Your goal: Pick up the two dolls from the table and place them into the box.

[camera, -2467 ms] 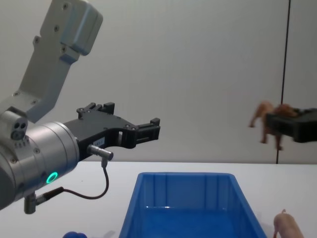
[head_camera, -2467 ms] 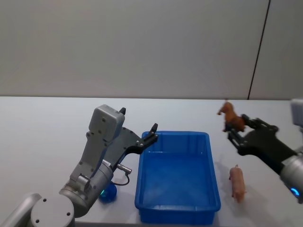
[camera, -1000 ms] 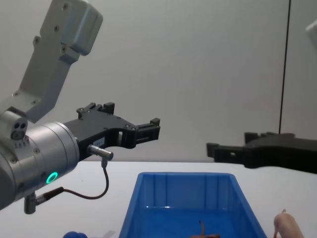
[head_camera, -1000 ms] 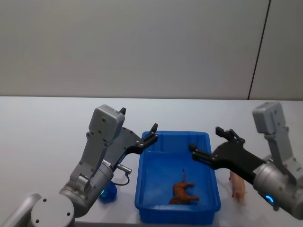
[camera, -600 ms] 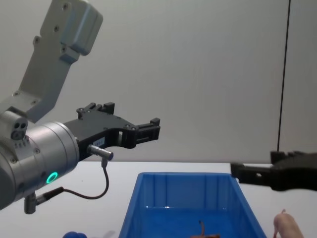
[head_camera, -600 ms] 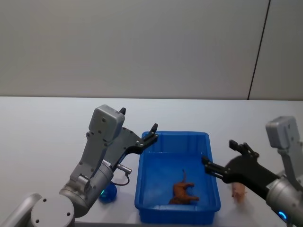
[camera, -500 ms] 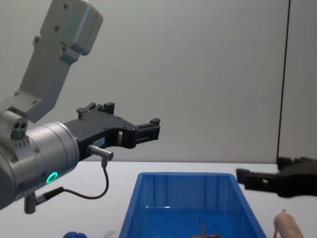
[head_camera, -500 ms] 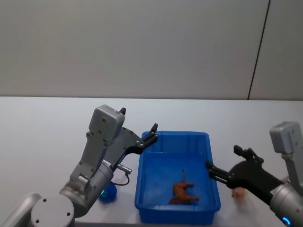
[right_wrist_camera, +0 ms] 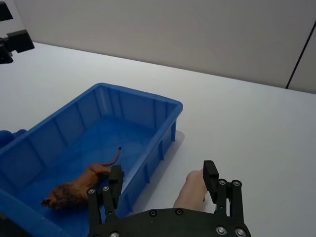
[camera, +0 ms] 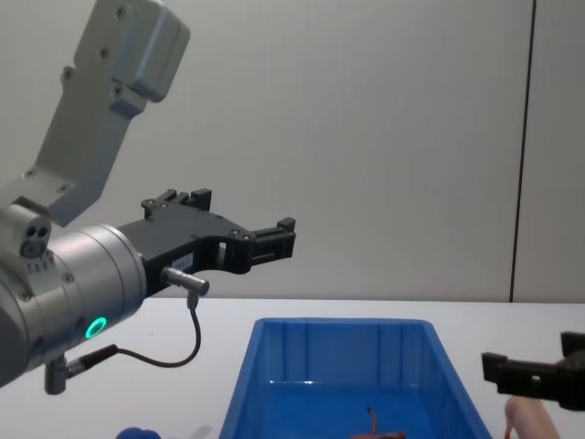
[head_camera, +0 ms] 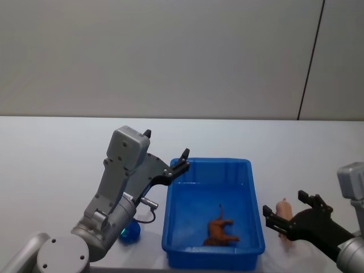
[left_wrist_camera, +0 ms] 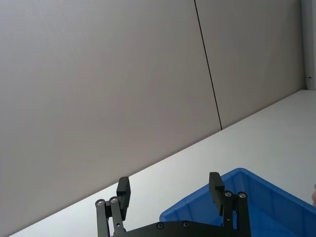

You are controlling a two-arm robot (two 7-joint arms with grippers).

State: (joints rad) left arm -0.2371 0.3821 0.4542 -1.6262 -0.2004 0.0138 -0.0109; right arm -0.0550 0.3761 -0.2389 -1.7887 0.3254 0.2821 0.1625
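Pig doll: pale pink, small, smooth, long body. It lies on the table just right of the box, near the front edge. It is not in the box.

Right gripper: low over the pig, jaws spread wide. In the head view the pig sits between the two fingers. In the right wrist view it lies closer to one finger than to the other. Contact cannot be judged.

Blue doll: fuzzy, rounded, on the table just left of the box, partly hidden by the left arm.

Left gripper: raised over the box's far-left corner, jaws apart, holding nothing.

Box: bright blue, ribbed walls, with a brown animal figure on its floor.

Table: plain white. Wall behind: grey, with one dark seam at right.
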